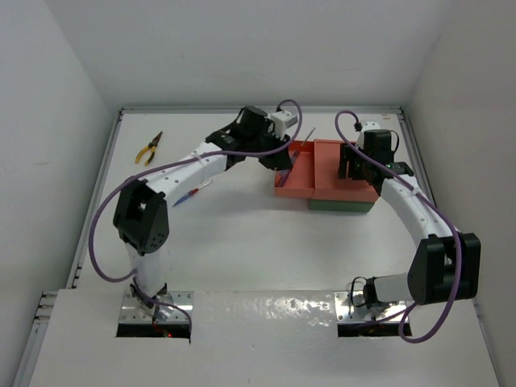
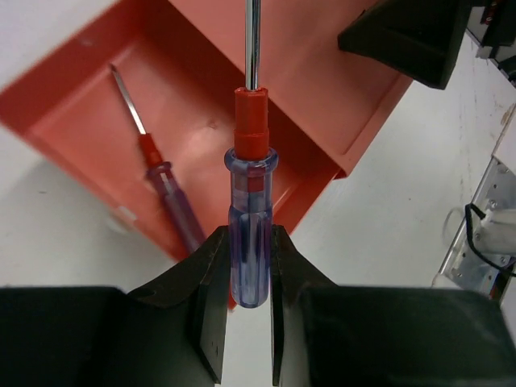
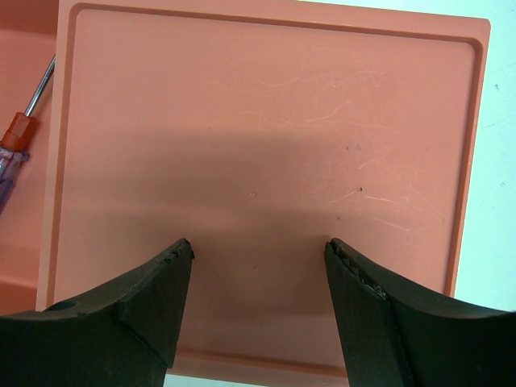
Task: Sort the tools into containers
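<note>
My left gripper (image 2: 246, 242) is shut on the blue handle of a screwdriver (image 2: 248, 201) and holds it over the near edge of the open salmon-red tray (image 2: 322, 97), shaft pointing away. A second screwdriver (image 2: 165, 193) lies in that tray. In the top view the left gripper (image 1: 284, 157) is at the tray's left wall (image 1: 284, 190). A third screwdriver (image 1: 191, 194) lies on the table. One pair of yellow-handled pliers (image 1: 149, 148) lies far left; the other is out of view. My right gripper (image 3: 258, 254) is open and empty over a flat salmon surface (image 3: 266, 121).
The dark green tray (image 1: 343, 205) sits under the salmon part on the right. The right gripper (image 1: 355, 165) hangs above that part. White walls close the table in on the left, back and right. The right arm's black body (image 2: 411, 40) shows to the right of the tray.
</note>
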